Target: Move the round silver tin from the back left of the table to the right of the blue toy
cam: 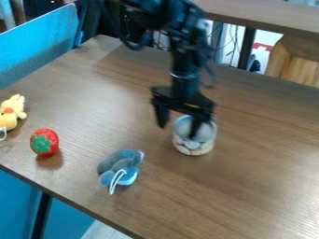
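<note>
Black gripper (pixel 180 123) astride the rim of a white patterned tin (pixel 194 147).
Its fingers stand apart, unclenched, one outside the tin and the other over its closed top, while the tin sits upright on the brown table (pixel 255 186). A blue-grey plush toy (pixel 121 167) with a white loop lies near the front edge, a red toy strawberry (pixel 44 142) beyond it; the left border cuts off a yellow plush toy (pixel 10 114). The right finger hides part of the tin's top.
</note>
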`<action>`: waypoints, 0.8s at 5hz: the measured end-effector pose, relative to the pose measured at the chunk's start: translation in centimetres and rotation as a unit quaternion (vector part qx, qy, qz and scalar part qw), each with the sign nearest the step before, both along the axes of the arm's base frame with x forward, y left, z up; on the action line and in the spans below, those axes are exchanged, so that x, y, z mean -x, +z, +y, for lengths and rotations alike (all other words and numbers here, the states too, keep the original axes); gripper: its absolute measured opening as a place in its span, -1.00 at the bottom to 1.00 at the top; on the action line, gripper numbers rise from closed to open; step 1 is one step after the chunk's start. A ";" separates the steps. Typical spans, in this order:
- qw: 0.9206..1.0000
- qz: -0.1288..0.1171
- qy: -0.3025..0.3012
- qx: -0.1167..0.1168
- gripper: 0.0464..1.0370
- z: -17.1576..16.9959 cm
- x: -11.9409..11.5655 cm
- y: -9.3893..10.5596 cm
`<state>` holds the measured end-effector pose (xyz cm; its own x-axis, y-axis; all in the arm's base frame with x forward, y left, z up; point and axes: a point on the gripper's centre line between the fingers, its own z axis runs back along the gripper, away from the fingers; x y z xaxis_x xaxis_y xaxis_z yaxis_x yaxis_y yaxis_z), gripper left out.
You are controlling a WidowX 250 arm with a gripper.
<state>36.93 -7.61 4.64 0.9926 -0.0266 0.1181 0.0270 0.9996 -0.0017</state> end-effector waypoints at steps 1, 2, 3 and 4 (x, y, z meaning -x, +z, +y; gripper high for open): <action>1.000 -0.009 -0.004 0.011 0.94 -1.5 0.7 0.1; 0.999 -0.024 0.019 0.037 0.94 -1.9 1.1 1.5; 0.998 -0.031 0.041 0.038 0.93 -1.6 1.2 2.9; 0.996 -0.050 0.057 0.040 0.93 0.7 0.5 5.0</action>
<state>36.44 -6.96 9.68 0.9719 0.0998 0.2132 -0.0833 0.9929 -0.0853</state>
